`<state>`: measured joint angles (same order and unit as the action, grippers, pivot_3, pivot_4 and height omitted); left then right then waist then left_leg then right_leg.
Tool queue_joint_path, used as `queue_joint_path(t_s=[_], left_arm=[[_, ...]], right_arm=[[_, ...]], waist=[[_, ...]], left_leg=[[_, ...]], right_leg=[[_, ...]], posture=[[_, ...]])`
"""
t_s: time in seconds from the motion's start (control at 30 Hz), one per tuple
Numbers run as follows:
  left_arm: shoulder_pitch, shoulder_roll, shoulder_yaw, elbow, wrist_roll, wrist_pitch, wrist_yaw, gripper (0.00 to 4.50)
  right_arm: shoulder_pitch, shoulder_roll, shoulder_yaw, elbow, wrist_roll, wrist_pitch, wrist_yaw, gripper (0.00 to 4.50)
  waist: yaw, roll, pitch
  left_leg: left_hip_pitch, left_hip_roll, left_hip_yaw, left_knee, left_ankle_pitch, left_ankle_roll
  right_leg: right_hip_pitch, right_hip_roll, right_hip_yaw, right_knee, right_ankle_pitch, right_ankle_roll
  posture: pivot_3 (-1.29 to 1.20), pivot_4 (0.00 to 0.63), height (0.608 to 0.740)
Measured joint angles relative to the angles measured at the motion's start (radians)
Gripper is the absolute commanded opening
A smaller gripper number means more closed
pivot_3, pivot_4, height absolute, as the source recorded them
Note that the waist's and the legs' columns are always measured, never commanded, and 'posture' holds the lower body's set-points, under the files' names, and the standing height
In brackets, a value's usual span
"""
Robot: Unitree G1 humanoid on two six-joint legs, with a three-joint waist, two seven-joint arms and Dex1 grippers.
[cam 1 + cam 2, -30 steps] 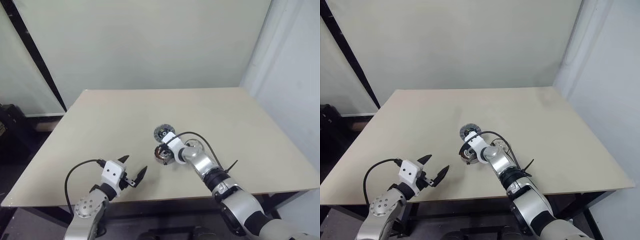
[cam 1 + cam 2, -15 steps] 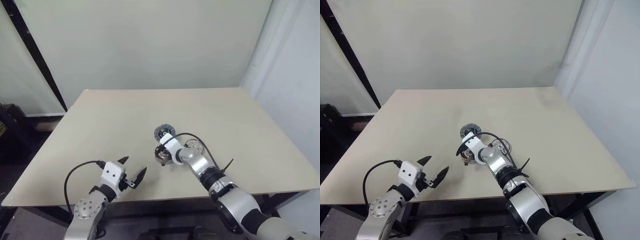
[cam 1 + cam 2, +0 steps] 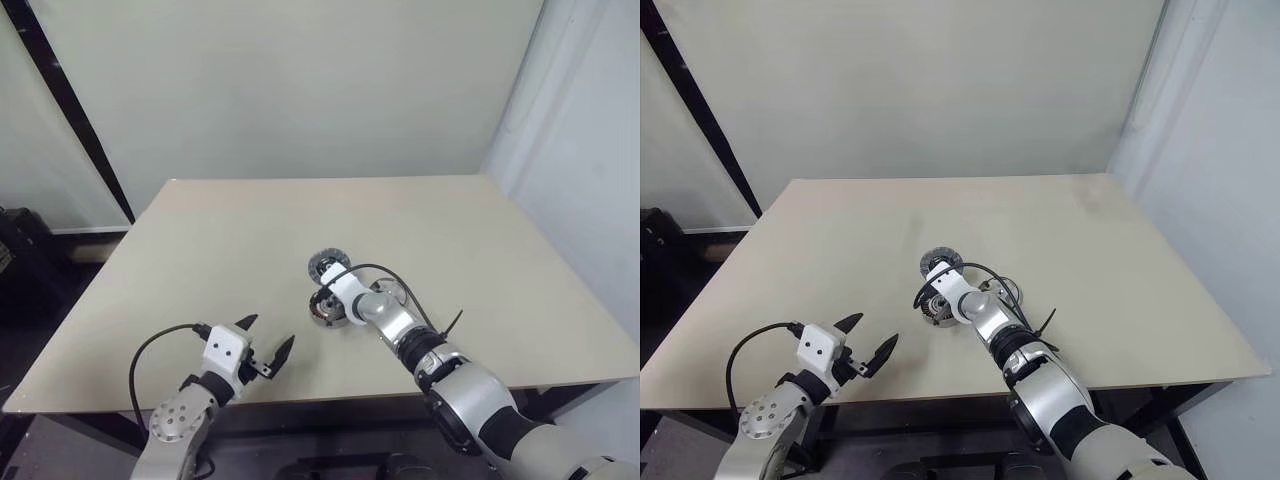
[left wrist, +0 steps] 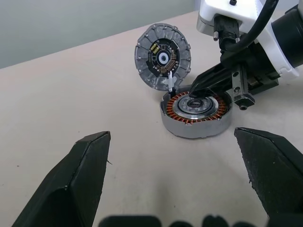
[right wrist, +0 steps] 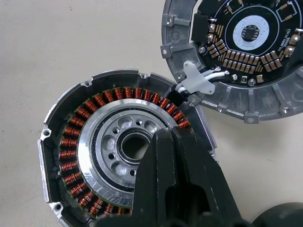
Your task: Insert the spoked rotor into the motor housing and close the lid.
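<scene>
Silver spoked rotor [image 5: 120,146] sits inside the motor housing [image 4: 195,127] (lid [image 4: 163,56] lies alongside, unfitted); right end effector [image 5: 177,156], pressed together, seats it, left end effector [image 4: 177,175] spread idle.

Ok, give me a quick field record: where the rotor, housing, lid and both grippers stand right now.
spoked rotor: seated in the housing, inside the copper windings
motor housing: on the table, open
lid: beside the housing, leaning against its rim, circuit-board side showing, joined by white wires
right gripper: shut, fingertips over the rotor
left gripper: open, above the table's near edge, apart from the parts
</scene>
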<state>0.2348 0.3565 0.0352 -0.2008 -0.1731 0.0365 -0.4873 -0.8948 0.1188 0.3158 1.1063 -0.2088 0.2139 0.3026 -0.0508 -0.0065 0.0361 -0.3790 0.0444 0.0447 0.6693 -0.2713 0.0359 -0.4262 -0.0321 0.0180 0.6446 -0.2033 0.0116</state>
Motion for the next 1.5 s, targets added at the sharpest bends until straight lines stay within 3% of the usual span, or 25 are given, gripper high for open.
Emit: queue_joint_path(t_s=[0.67, 1.5], left_arm=[[-0.015, 0.000, -0.015, 0.001, 0.000, 0.000, -0.009, 4.50], [-0.033, 0.000, -0.019, 0.003, 0.001, -0.001, -0.011, 4.50]], right_arm=[[0.042, -0.020, 0.004, -0.110, -0.005, 0.062, 0.119, 0.05], [0.043, -0.079, 0.053, -0.200, -0.049, 0.173, 0.161, 0.05]], waist=[[0.000, 0.000, 0.000], [0.000, 0.000, 0.000]], left_leg=[[0.000, 0.000, 0.000, 0.000, 0.000, 0.000], [0.000, 0.000, 0.001, 0.000, 0.000, 0.000]], right_leg=[[0.000, 0.000, 0.000, 0.000, 0.000, 0.000], [0.000, 0.000, 0.000, 0.000, 0.000, 0.000]], posture=[[0.00, 0.000, 0.740], [0.00, 0.000, 0.740]])
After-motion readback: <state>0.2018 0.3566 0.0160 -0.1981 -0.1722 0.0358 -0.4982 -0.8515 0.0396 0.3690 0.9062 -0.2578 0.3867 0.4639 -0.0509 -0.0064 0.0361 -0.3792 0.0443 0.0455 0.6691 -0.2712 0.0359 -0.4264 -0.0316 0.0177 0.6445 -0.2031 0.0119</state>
